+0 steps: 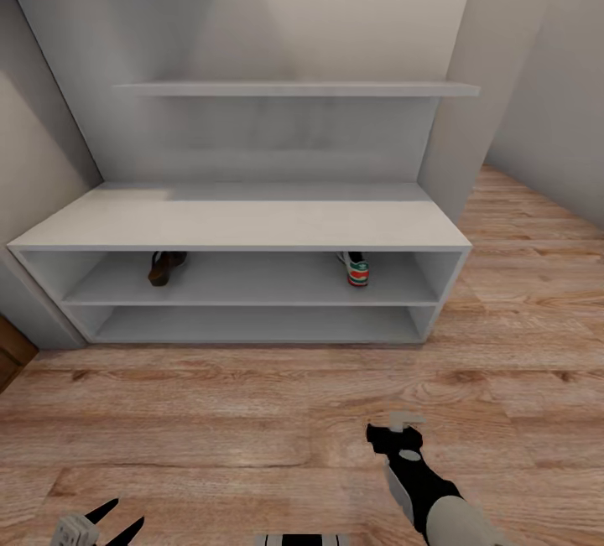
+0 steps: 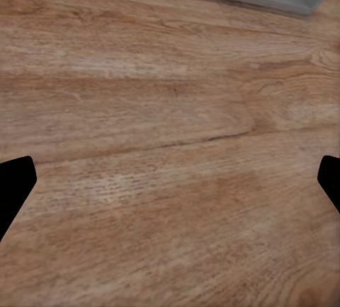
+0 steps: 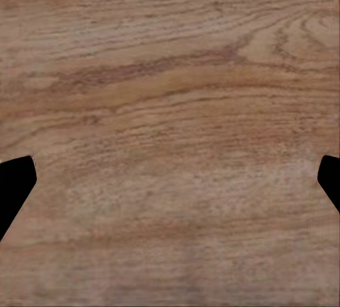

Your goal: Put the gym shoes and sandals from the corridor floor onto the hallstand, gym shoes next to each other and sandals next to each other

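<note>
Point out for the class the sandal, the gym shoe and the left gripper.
sandal (image 1: 166,267), head view, on its dark strap.
gym shoe (image 1: 356,270), head view, on its striped heel.
left gripper (image 1: 113,521), head view, midway between its open fingertips.

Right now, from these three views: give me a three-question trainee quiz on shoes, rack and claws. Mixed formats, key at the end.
1. True or false: the sandal and the gym shoe sit side by side on the hallstand.
2. Multiple choice: the footwear seen in the head view rests on A) the corridor floor, B) the upper tier of the open base, C) the high wall shelf.
3. Fill in: both the left claw and the right claw are ____, with wood planks between their fingertips.

Key:
1. False; the sandal is near the tier's left end, the gym shoe near its right end.
2. B.
3. Open.
</note>
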Controlling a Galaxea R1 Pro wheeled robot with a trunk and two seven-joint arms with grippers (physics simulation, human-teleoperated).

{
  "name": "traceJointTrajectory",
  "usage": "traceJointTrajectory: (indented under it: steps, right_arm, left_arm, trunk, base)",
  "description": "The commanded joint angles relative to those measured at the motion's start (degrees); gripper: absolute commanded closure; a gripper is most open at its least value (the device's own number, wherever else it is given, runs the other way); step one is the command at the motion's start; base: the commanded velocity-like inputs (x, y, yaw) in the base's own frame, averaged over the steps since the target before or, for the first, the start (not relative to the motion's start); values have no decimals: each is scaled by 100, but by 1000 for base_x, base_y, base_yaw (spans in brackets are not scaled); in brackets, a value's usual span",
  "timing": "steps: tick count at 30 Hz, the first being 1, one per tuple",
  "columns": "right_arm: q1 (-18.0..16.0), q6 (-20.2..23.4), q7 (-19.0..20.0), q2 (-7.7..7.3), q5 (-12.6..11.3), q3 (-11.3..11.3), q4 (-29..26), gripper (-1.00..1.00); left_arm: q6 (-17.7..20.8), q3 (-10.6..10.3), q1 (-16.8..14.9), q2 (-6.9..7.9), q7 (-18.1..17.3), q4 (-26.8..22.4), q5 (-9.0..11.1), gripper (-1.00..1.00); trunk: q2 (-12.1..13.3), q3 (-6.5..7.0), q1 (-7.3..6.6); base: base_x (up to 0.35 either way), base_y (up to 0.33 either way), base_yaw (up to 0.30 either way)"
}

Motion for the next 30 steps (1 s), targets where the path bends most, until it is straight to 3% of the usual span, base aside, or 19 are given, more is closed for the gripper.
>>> traceJointTrajectory:
  steps: [1,4,5,6,14,16,20,30]
  right_arm:
    - [84,-197,197,-90,69,-38,109,-100]
    - [192,-430,600,-249,90,-38,225,-100]
    - [278,-614,1194,-474,101,-38,295,-100]
    - [290,-640,1335,-533,102,-39,304,-100]
    - [331,-721,2092,-953,100,-45,326,-100]
    - [337,-727,2224,-1131,87,-46,334,-100]
    - [339,-726,2267,-1212,66,-52,344,-100]
    - [375,-725,2281,-1246,57,-55,354,-100]
  left_arm:
    - [-26,15,-5,-1,-22,12,7,-100]
    - [-26,18,-5,-2,-15,14,8,-100]
    - [-24,20,-5,-3,40,16,9,-100]
    - [-24,21,-5,-3,71,16,9,-100]
    - [-25,20,-5,-33,344,17,10,-100]
    - [-26,20,-5,-97,408,20,9,-100]
    - [-23,19,-5,-140,432,23,11,-100]
    - [-16,27,-5,-159,477,18,20,-100]
  trunk:
    - [-2,-4,-1]
    - [-2,-4,-1]
    - [-2,-4,-1]
    - [-2,-4,-1]
    - [-2,-4,-1]
    - [-2,-4,-1]
    - [-2,-4,-1]
    - [-2,-4,-1]
  base:
    - [0,0,0]
    - [0,0,0]
    - [0,0,0]
    - [0,0,0]
    - [0,0,0]
    - [0,0,0]
    - [0,0,0]
    - [0,0,0]
